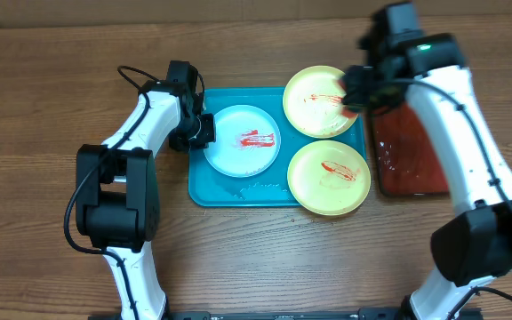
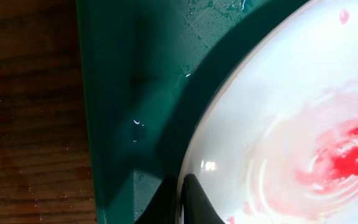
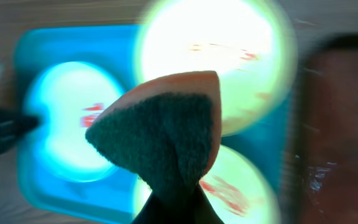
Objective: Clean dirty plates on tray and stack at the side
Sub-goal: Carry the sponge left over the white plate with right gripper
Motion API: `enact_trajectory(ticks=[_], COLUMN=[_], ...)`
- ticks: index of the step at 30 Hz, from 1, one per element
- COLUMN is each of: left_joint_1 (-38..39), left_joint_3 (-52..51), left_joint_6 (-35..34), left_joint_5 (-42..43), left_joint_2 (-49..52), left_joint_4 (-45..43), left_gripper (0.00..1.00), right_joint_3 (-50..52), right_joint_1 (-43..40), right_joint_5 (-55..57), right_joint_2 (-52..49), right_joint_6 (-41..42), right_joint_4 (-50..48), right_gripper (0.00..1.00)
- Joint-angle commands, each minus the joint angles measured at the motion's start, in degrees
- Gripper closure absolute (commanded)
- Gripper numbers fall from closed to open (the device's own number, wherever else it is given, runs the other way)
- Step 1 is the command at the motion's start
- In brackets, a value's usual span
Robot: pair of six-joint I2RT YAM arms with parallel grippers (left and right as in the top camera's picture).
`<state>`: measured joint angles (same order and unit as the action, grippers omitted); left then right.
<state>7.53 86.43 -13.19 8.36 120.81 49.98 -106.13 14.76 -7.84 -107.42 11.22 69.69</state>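
Three plates smeared with red sauce lie on the turquoise tray point(image 1: 196, 188). The pale blue-white plate point(image 1: 241, 140) is at the left, with one yellow-green plate point(image 1: 320, 100) at the back right and another point(image 1: 328, 176) at the front right. My left gripper point(image 1: 204, 130) is shut on the pale plate's left rim; in the left wrist view its gripper point(image 2: 180, 198) pinches that rim point(image 2: 194, 149). My right gripper point(image 1: 356, 94) hovers over the back plate's right edge, shut on an orange sponge with a dark green pad point(image 3: 160, 134). No part of the sponge touches a plate.
A dark red tray point(image 1: 412, 153) with a black rim lies right of the turquoise tray, under my right arm. Wooden tabletop point(image 1: 52, 107) surrounds both trays. Water drops sit on the turquoise tray floor point(image 2: 194, 25).
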Motion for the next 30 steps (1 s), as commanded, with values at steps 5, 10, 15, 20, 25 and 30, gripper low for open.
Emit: enact_trajectory(ticks=[5,10,15,20,25,30], left_joint_1=[0.48,0.48,0.48,0.48,0.48,0.48], left_joint_3=[-0.83,-0.83,-0.83,-0.83,-0.83,-0.83], left_joint_6=[-0.13,-0.13,-0.11,-0.13,-0.11,-0.11], left_joint_5=[-0.87,-0.87,-0.87,-0.87,-0.9,-0.87], left_joint_2=[0.81,0.81,0.81,0.81,0.81,0.81], left_joint_4=[0.7,0.72,0.7,0.72,0.74,0.74], left_gripper=[0.96,0.96,0.96,0.96,0.96,0.96], right_joint_3=[-1.64,-3.85,-9.16,-9.35,-9.35,-9.35], right_joint_1=[8.33,11.72,12.5,12.63,13.25,14.8], right_joint_5=[-4.96,-5.22,-5.14,-5.11,-5.14,-4.7], right_joint_2=[-2.19,-7.28,-13.35,-17.88,-21.53,-24.46], right_joint_6=[4.39,5.35,5.38,5.99,5.9,6.69], right_joint_4=[-6.21,-6.49,-4.74,-4.24,-4.7,-5.14], right_gripper=[0.96,0.96,0.96,0.96,0.96,0.96])
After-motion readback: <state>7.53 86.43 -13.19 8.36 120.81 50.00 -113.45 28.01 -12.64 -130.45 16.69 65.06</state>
